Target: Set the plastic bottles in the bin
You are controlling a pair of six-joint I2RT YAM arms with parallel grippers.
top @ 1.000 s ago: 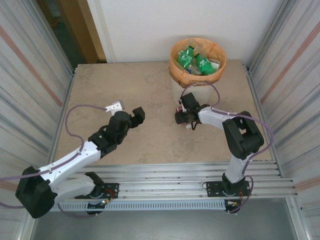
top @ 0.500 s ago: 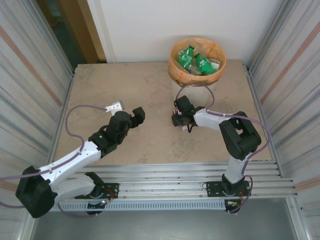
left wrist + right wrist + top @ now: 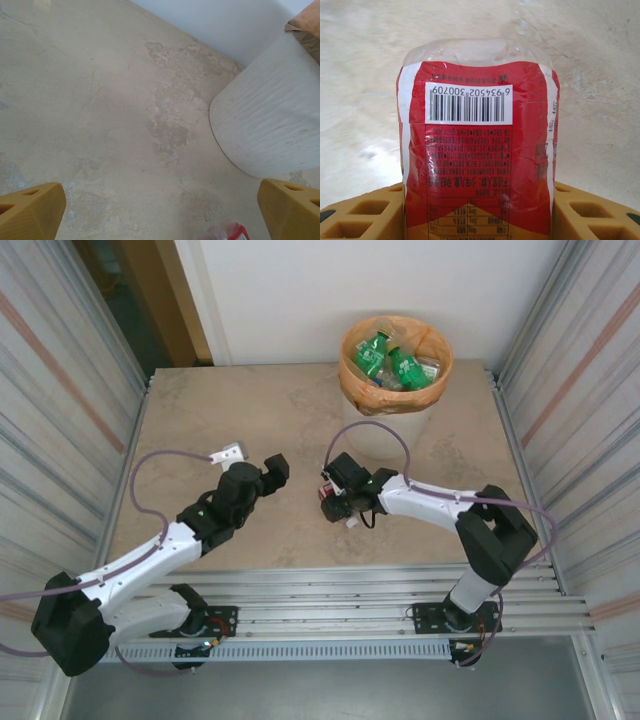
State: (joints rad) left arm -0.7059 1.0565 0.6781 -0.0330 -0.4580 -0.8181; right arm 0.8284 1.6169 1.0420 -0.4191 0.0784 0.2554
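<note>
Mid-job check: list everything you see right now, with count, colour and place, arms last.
bin: one, cream-white, far side of the table, right of centre
orange bag: one, lining the bin, folded over its rim
green bottles: at least two, inside the bin
red-labelled bottle: one, clear plastic, mid-table
table: one, beige
left gripper: one, yellow fingers, open, left of centre
right gripper: one, yellow fingers, closed on the red-labelled bottle

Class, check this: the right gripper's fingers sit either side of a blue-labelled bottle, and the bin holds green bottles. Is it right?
No: the bottle between the fingers of the right gripper has a red label, not blue, as the right wrist view shows. The rest stands.
</note>
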